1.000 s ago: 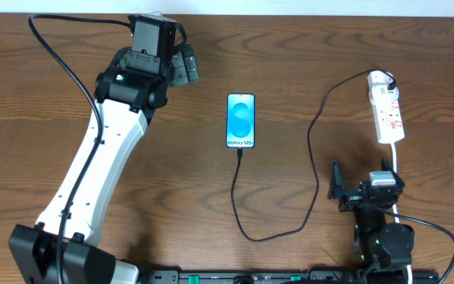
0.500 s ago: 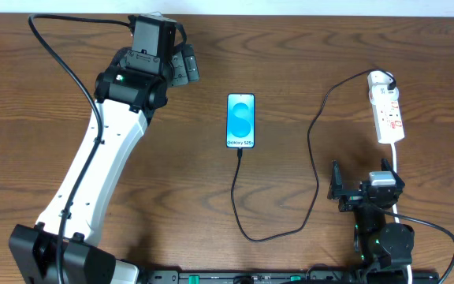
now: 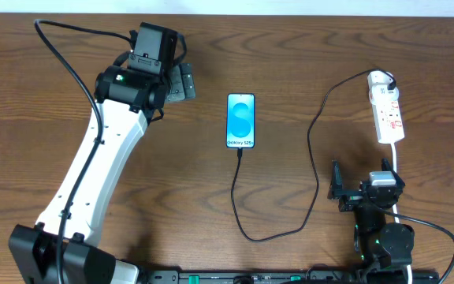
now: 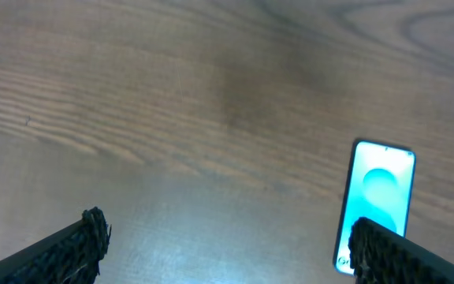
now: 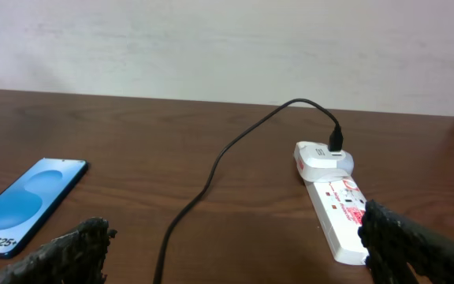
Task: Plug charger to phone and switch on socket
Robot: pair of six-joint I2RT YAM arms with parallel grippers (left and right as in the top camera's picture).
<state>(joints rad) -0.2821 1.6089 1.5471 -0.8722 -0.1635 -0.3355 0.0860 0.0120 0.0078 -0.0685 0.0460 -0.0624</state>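
The phone (image 3: 241, 121) lies flat at the table's middle with its blue screen lit. It also shows in the left wrist view (image 4: 378, 197) and the right wrist view (image 5: 28, 197). The charger cable (image 3: 314, 162) runs from the phone's bottom edge, loops toward the front and rises to the white charger adapter in the socket (image 3: 389, 113). The cable (image 5: 211, 170) and the socket (image 5: 333, 197) show in the right wrist view. My left gripper (image 3: 181, 81) is open and empty, left of the phone (image 4: 227, 248). My right gripper (image 3: 339, 189) is open and empty, in front of the socket (image 5: 239, 252).
A white cord (image 3: 398, 162) leaves the socket's near end toward the right arm's base. A pale wall (image 5: 211, 47) stands behind the table's far edge. Bare brown wood (image 4: 211, 95) lies between the left gripper and the phone.
My left wrist has turned and its gripper has shifted slightly nearer. The phone, cable, socket and right arm have not moved.
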